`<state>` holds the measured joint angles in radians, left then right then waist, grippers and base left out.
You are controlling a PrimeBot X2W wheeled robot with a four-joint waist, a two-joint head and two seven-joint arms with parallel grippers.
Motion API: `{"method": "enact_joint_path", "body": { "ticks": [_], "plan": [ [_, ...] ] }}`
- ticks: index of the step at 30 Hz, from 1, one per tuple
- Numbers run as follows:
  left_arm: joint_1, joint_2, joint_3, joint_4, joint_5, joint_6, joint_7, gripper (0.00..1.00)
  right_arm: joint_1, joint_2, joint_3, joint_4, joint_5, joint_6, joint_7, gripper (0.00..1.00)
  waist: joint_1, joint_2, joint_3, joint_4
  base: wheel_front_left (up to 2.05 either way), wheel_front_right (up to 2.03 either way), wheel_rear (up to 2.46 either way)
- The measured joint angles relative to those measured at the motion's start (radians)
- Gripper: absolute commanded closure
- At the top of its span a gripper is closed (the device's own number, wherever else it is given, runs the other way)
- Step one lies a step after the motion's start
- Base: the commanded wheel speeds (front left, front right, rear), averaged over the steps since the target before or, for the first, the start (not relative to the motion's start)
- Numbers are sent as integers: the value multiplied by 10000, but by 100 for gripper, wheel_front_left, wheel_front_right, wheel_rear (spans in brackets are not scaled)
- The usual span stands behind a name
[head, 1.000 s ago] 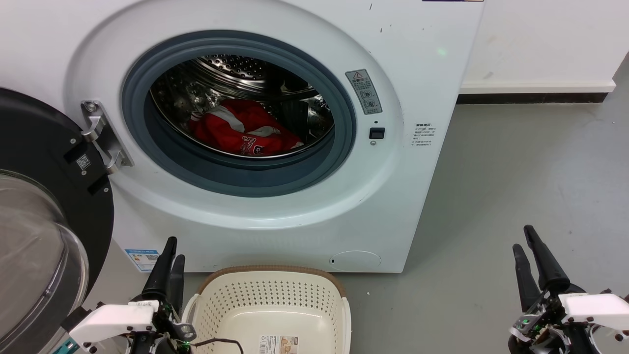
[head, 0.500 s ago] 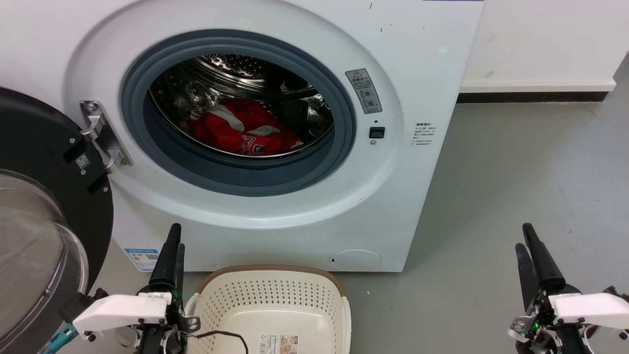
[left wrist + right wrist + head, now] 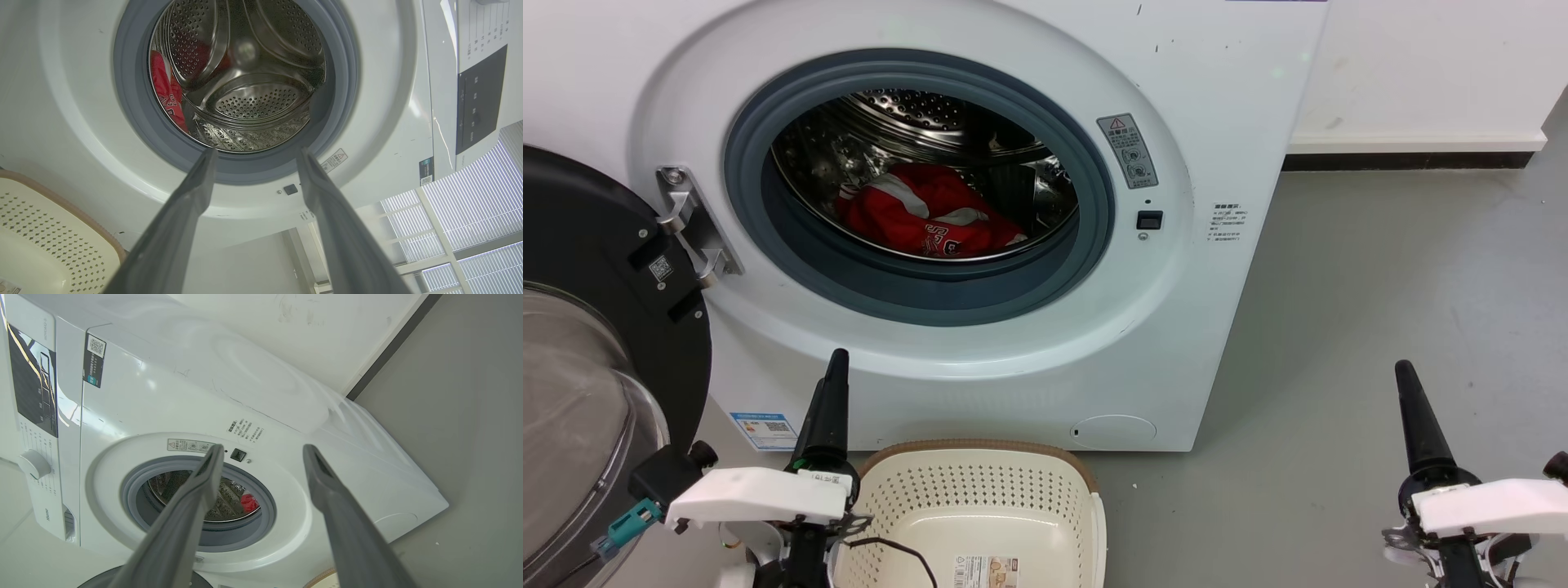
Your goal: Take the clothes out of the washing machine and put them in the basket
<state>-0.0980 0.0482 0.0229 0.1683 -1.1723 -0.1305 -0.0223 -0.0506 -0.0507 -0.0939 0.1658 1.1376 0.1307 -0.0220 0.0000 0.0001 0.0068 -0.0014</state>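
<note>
With left tool [image 3: 257, 152] and right tool [image 3: 263, 448] both released and empty, could snag the clothes [image 3: 923, 216] on the grey door seal [image 3: 931, 296], dropping them short of the basket [image 3: 980, 448].

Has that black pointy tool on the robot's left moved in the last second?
Yes. The left tool rose toward the washing machine and slightly rightward, judged against the basket, which stayed put.

There is one washing machine [image 3: 1241, 122] with one door [image 3: 588, 245] at its left, one basket [image 3: 980, 447] near its foot, and one red heap of clothes [image 3: 915, 212] inside it; the number of garments cannot be told. Two claws are present, the left claw [image 3: 836, 363] and the right claw [image 3: 1405, 371], each with two dark fingers [image 3: 196, 192].
</note>
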Motion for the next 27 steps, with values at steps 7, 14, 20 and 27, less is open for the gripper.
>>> {"method": "enact_joint_path", "body": {
  "ticks": [7, 14, 20, 27],
  "plan": [
    [-79, 0, -219, -61, 1486, 142, -259, 0, 147, 0, 176, -163, -1806, 0, -265, 0, 0, 0, -17, 7, 0, 0, 0],
    [-79, -2, -466, -48, 2880, 255, -481, 0, 269, 0, 274, -242, -3354, 0, -499, 0, 0, -1, -33, 19, 0, 0, 0],
    [-79, 2, -602, 35, 3800, 295, -681, 0, 317, 0, 311, -226, -4353, 0, -671, 0, 0, 0, -54, 35, 0, 0, 0],
    [-81, 4, -788, 88, 4915, 355, -880, 0, 360, 0, 330, -190, -5344, 0, -892, 0, 0, 0, -46, 57, 0, 0, 0]
  ]
}}
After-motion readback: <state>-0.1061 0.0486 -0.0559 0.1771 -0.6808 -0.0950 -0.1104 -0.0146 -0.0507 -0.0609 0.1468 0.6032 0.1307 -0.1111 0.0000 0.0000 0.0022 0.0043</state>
